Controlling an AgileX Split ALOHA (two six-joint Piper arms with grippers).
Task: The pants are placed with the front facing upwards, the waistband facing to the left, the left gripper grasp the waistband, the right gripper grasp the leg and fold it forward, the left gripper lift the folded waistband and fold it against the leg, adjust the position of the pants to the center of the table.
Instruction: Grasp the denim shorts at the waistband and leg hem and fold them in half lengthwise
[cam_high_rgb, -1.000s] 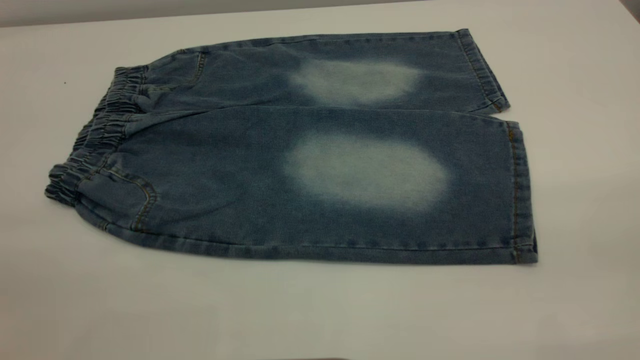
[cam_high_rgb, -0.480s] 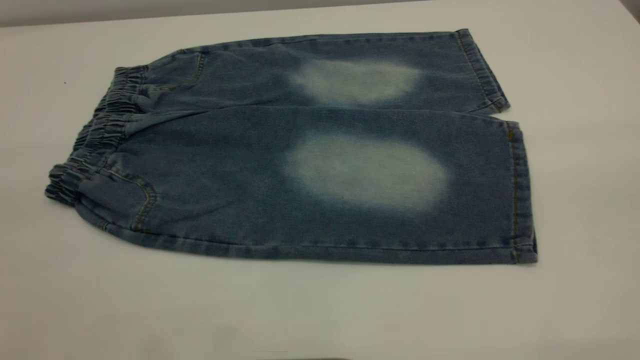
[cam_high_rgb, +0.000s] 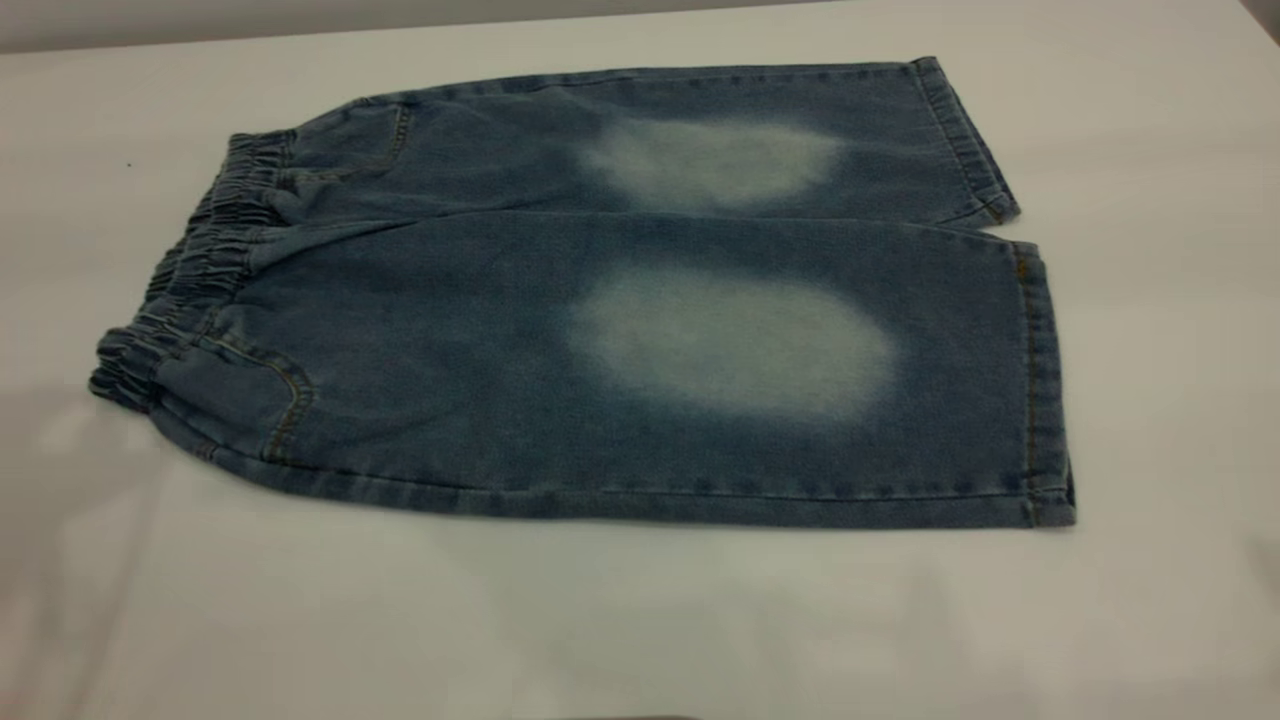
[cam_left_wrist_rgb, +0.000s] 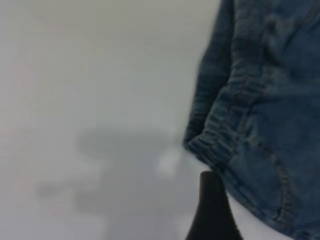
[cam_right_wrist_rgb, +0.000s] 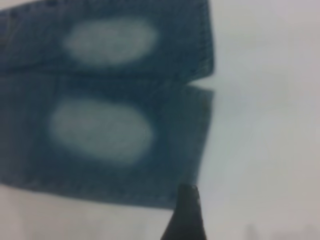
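White counter, plain and pale, is carrying one item under your cameras: a pair of blue denim pants, lying flat and unfolded with the front up.

Waistband: gathered elastic, pointing to the exterior view's left, bunching slightly at its near corner. Two front pockets with tan stitching are showing just beside it.

Legs: both are running toward the right, side by side and touching along the inner seam. The near leg is lying closer to the camera, the far leg behind it. Each is wearing a pale faded patch at the knee. The hems are ending at the right, the far one set a little further left than the near one.

Your left hand is appearing only in the left wrist view, as one dark fingertip hovering just beside the near corner of the waistband; contact cannot be told. Whether its fingers are apart or together cannot be told.

Your right hand is appearing only in the right wrist view, as one dark fingertip near the hem corner of the near leg. Its finger spacing cannot be told either.

Soft shadows are falling on the counter at the near left and near right in the exterior view.
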